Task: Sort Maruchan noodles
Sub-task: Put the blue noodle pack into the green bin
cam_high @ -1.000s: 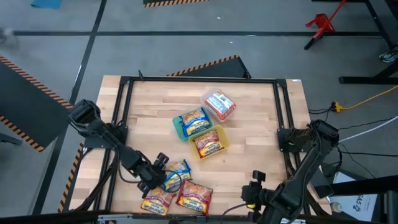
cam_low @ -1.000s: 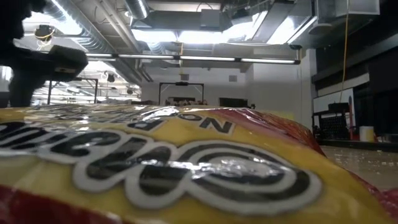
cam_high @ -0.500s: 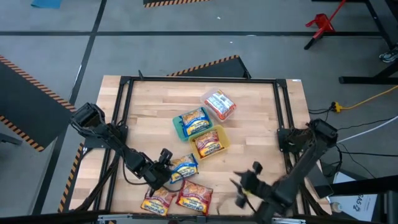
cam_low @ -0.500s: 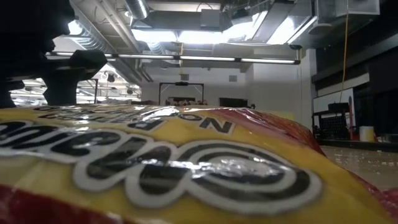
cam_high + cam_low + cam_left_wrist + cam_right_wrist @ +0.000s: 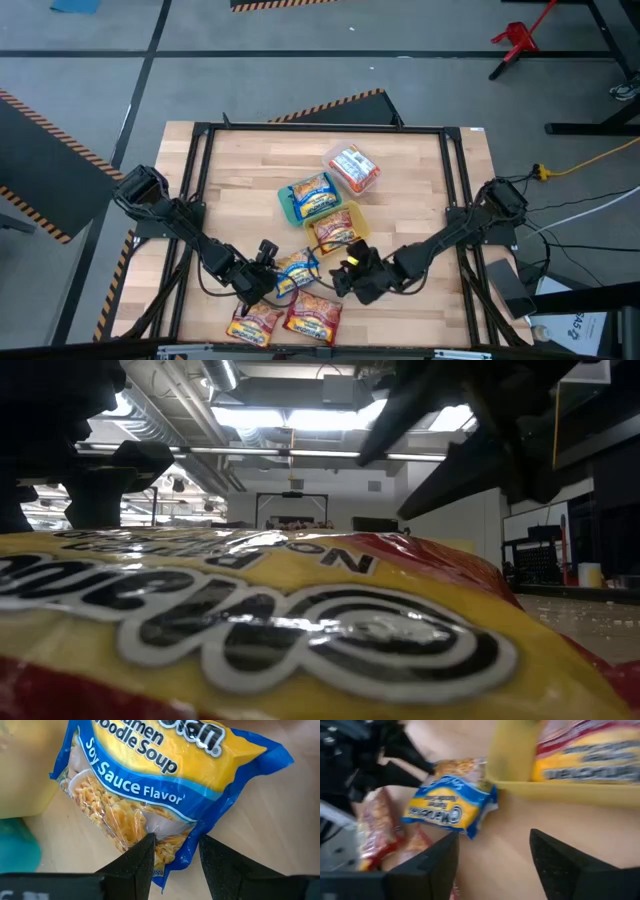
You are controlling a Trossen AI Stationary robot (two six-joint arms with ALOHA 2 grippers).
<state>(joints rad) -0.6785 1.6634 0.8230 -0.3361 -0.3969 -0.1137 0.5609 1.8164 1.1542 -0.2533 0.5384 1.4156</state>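
Table: wooden top inside a dark frame; I see bare wood along the far edge and both near corners, most open room on the right side and far left

Containers, mid-table: teal tray with a blue packet in it, yellow tray just beside it with an orange-red packet, clear tray further back with a red-and-white packet

Loose stock, near edge: two orange-red packets side by side, close to the table's front edge; one of them fills the low view

Blue soy sauce packet: flat on the wood between the yellow tray and the two near packets, seen from the left wrist and right wrist

Left gripper: at the far-left corner of the soy sauce packet; in my wrist view the fingers stand apart astride the packet's corner, touching it, not pinched tight

Right gripper: reaching in from the right, well above the table near the yellow tray, just right of the soy sauce packet; fingers spread wide, holding nothing
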